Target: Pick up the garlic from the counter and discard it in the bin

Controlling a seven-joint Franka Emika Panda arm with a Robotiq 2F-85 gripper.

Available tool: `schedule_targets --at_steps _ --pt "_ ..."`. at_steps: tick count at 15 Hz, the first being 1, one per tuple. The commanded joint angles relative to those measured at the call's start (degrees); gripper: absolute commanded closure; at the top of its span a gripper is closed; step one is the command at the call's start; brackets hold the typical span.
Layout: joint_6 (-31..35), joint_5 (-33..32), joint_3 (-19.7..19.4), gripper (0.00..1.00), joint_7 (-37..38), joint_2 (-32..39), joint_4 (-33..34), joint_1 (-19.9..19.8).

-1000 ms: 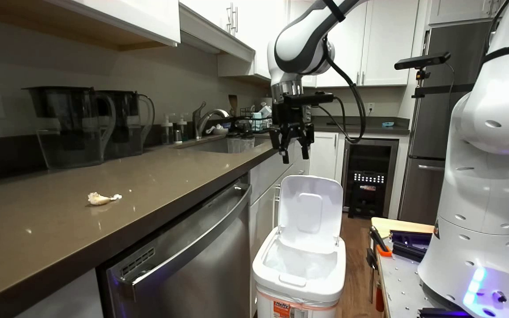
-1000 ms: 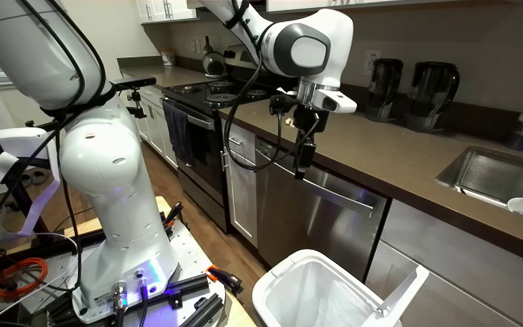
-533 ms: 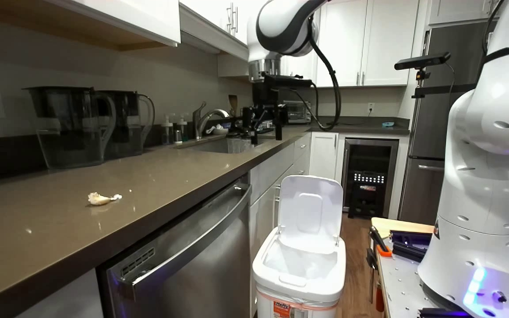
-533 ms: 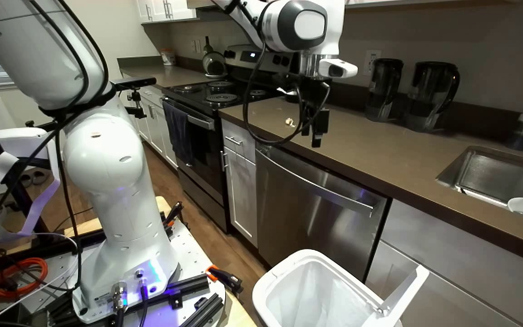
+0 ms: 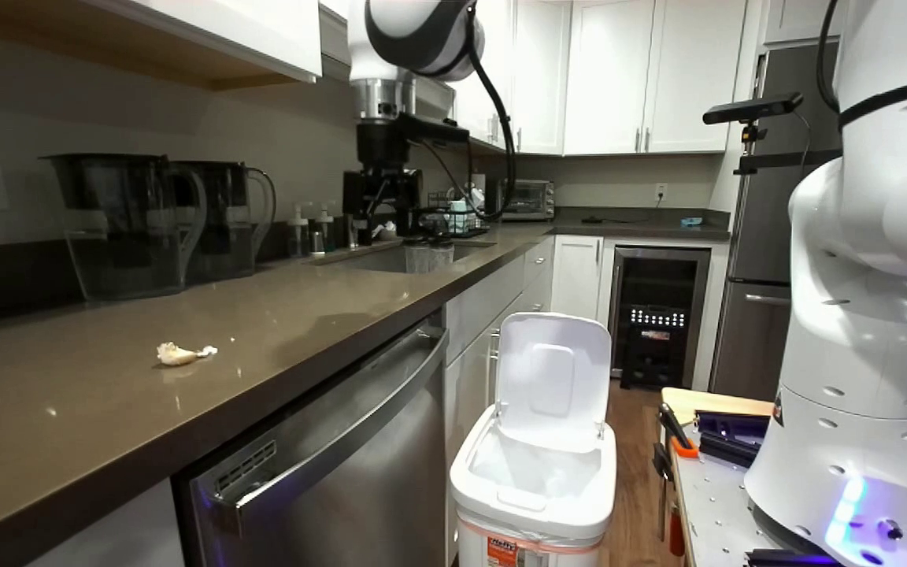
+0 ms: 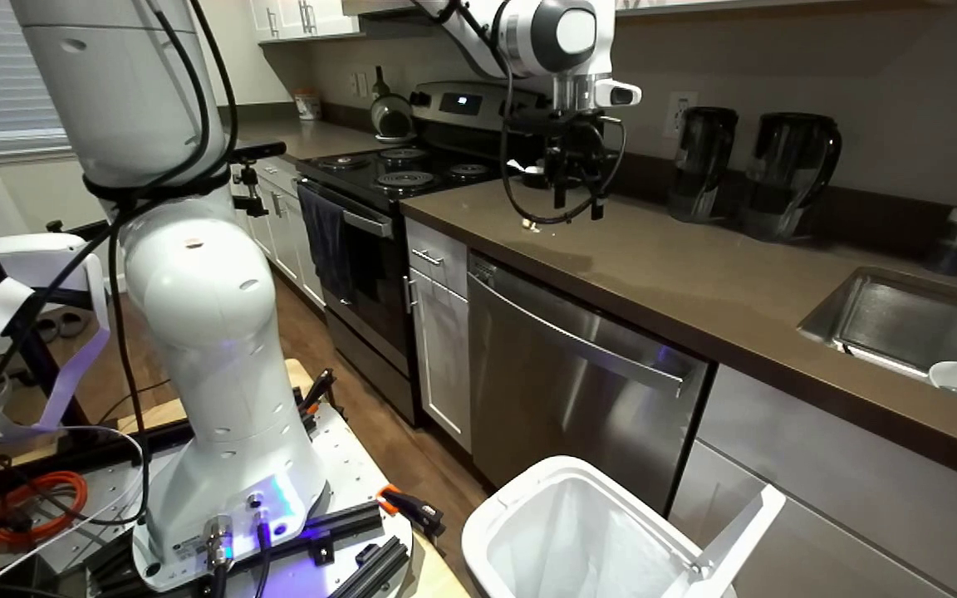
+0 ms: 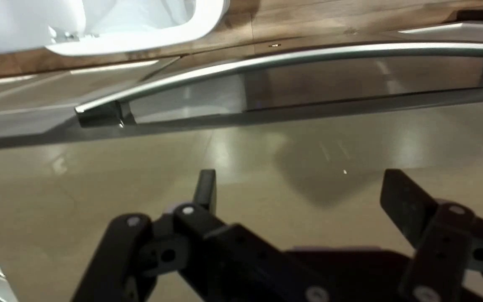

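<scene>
The garlic, a small cream-white piece with a paler bit at one end, lies on the brown-grey counter. In an exterior view, the arm's cable partly covers the garlic; in the wrist view it is out of sight. My gripper hangs upright above the counter, apart from the garlic and toward the sink in that exterior view. Its jaws stand wide with nothing between them, as the gripper in the wrist view shows. The white bin stands on the floor before the counter, its lid raised.
Two water pitchers stand against the wall. A sink is set into the worktop, and a stove stands at its far end. The dishwasher handle juts out below the counter edge. White cabinets hang overhead.
My gripper has swung from beside the counter edge, near the bin, to over the worktop and has risen. Its jaws have spread somewhat wider. The garlic and bin have not moved.
</scene>
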Motion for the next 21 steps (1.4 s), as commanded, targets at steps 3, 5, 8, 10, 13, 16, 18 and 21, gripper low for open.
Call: schedule_targets --at_steps 3,5,8,10,13,16,18,21 --pt "-1.25 -0.02 1.9 0.0 -14.02 11.62 13.77 1.81" --pt "-1.07 0.37 2.94 0.0 -19.04 14.09 16.64 2.08" --pt "-1.97 0.69 4.93 0.0 -25.82 16.94 19.82 2.69" --pt "-4.13 1.72 6.61 0.0 -30.0 18.98 22.13 2.81" --pt "-7.07 2.01 8.2 0.0 -32.96 21.95 25.61 3.42" --pt "-9.14 1.46 8.87 0.0 -34.88 25.12 29.46 3.85" --pt "-10.16 1.3 9.25 0.0 -36.67 27.52 32.47 3.92" --pt "-12.5 1.63 10.0 0.0 -38.82 31.56 37.71 4.16"
